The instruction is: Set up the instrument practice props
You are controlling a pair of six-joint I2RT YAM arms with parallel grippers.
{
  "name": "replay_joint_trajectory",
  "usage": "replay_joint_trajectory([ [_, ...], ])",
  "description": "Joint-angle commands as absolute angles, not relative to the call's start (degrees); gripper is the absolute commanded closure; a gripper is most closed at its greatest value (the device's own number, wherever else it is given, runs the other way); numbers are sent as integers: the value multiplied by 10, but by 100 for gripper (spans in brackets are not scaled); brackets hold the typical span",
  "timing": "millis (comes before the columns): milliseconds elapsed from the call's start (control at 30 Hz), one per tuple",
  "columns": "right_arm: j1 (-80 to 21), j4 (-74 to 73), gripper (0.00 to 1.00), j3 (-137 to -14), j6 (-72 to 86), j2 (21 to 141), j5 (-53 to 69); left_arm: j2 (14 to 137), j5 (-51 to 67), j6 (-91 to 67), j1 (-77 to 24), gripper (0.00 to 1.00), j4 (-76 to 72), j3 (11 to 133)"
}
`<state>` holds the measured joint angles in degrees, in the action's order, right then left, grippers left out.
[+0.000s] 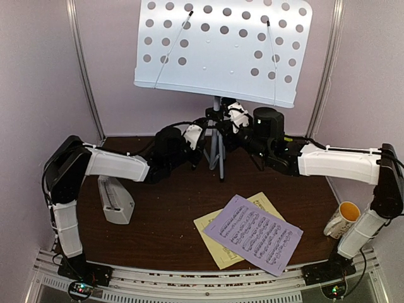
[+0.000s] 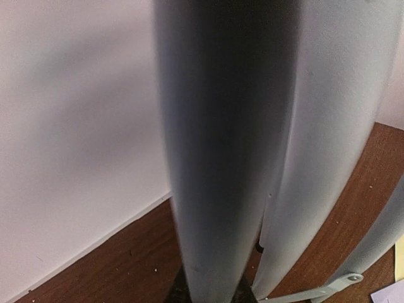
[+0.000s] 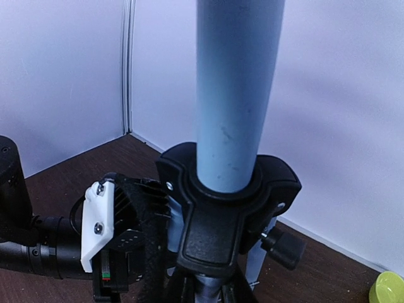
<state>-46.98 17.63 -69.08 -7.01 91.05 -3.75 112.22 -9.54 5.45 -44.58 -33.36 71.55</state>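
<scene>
The white perforated music-stand desk (image 1: 224, 49) stands at the back on its silver tripod (image 1: 220, 154). My left gripper (image 1: 201, 144) is at the tripod's left side. In the left wrist view a silver tripod leg (image 2: 221, 158) fills the frame and runs down between the dark fingertips (image 2: 178, 294), which press on it. My right gripper (image 1: 228, 131) is at the tripod's hub; the pole (image 3: 233, 95) and black collar (image 3: 221, 214) rise just above its jaws, which close on the tube below. The lilac page (image 1: 254, 233) lies over the pale yellow page (image 1: 214, 237). The grey metronome (image 1: 115, 201) stands at the left.
A mug with orange inside (image 1: 341, 219) stands by the right arm's base. A small green bowl (image 3: 388, 287) shows at the right edge of the right wrist view. White walls close the back and both sides.
</scene>
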Motion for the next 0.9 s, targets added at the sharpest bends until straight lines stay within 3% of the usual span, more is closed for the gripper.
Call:
replay_joint_trajectory([
  [0,-472,263,100,-741,-58,879,-9,1092,-185,-26,-396,100,-298,703],
  [467,-472,258,100,-730,-37,915,13,1098,-173,-45,-397,100,-255,689],
  [600,-472,263,95,-729,-35,925,10,1092,-173,-41,-397,100,-247,686],
  [867,-472,272,74,-733,-31,939,8,1094,-170,-32,-403,100,-243,686],
])
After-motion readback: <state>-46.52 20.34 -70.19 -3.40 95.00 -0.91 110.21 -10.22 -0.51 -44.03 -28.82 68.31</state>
